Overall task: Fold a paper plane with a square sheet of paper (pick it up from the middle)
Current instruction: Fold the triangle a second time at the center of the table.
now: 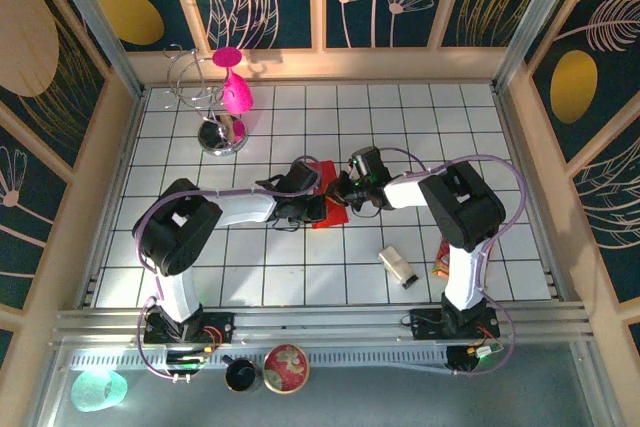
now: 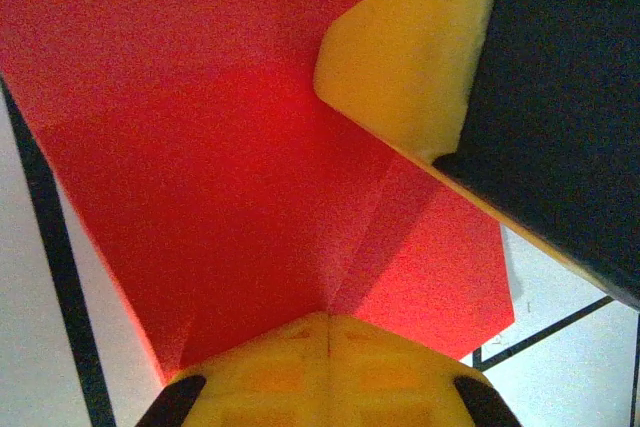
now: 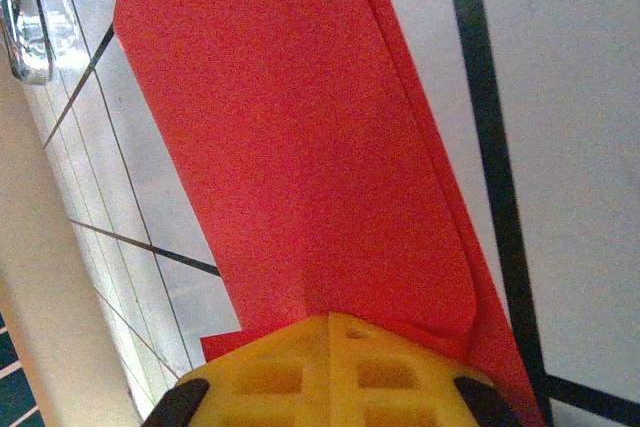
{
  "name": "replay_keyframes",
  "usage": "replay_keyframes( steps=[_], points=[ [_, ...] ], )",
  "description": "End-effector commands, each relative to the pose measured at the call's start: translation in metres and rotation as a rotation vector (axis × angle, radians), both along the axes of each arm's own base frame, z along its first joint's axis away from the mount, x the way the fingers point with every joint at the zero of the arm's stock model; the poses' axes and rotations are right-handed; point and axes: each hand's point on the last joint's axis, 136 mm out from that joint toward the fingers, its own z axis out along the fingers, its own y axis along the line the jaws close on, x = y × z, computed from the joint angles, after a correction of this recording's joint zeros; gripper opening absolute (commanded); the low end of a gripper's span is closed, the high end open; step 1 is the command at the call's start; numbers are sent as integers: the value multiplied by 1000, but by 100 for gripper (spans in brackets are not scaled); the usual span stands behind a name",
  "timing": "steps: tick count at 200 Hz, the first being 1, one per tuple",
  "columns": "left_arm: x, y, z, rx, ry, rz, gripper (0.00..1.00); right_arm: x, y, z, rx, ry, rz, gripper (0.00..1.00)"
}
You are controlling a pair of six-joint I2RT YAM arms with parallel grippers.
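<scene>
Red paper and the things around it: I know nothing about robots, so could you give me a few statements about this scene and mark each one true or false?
1. The red paper has creases in it. True.
2. Both arms' jaws stand wide open above the paper. False: the left jaws and right jaws are both shut, right at the paper.
3. The magenta goblet lies beside the right arm's base. False: it is at the far left of the table, by the chrome wire stand.
4. A black cup sits on the near ledge, close to the left arm's base. True.
</scene>
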Motion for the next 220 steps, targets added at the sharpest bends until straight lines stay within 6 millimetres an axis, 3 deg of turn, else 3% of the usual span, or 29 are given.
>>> replay_keyframes(
  steps=[1,26,31,102,166,187,220],
  points=[
    [-7,8,-12,55,22,-9,3,-34,-37,-63,-183,179,-48,2],
    [-6,6,-10,41,20,-7,3,-34,-37,-64,-184,181,-48,2],
    [-13,12,-18,56,38,-7,3,-34,-36,-64,-185,181,-46,2],
    [-41,23,-33,15,117,-2,3,-36,-39,-66,-202,187,-43,2],
    [-74,40,-39,-12,194,10,3,-36,-40,-66,-207,189,-40,2],
    [-80,39,-32,-35,206,-10,3,-36,-38,-65,-203,188,-37,2],
    [-56,24,16,-93,75,-39,4,-36,-38,-64,-201,187,-34,2]
  ],
)
